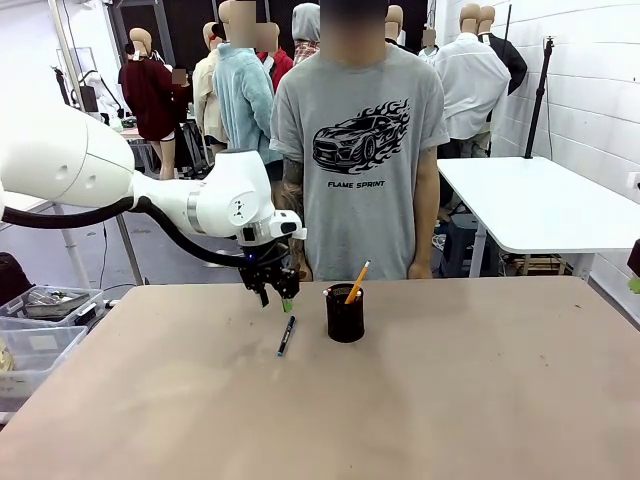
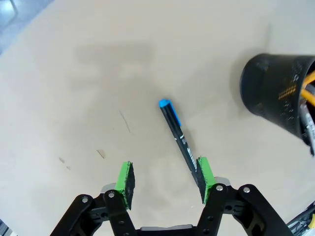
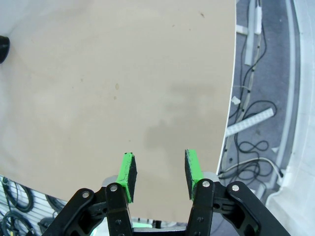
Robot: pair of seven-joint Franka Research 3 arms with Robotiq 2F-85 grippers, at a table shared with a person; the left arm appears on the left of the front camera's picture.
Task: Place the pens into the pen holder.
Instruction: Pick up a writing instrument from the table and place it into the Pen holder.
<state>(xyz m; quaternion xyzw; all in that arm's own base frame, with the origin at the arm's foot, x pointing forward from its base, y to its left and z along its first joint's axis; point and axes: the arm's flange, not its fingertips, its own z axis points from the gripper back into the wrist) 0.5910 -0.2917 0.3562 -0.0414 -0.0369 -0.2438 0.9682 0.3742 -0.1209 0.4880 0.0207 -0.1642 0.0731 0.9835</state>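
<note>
Left end effector [image 2: 165, 174]: jaws apart, empty, above black blue-capped pen [image 2: 174, 123] lying flat on tan counter [image 1: 450, 400]. Black mesh cylindrical pen holder [image 1: 345, 314] near, upright, yellow-orange pencil [image 1: 357, 282] inside. Right end effector [image 3: 157, 169]: apart, empty.

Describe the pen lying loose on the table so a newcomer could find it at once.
On the wide tan table, find the small black mesh cup near the far middle. Just left of it, below the left gripper, lies a slim black pen with a blue cap. It is flat on the table; the yellow-orange pencil stands in the cup.
</note>
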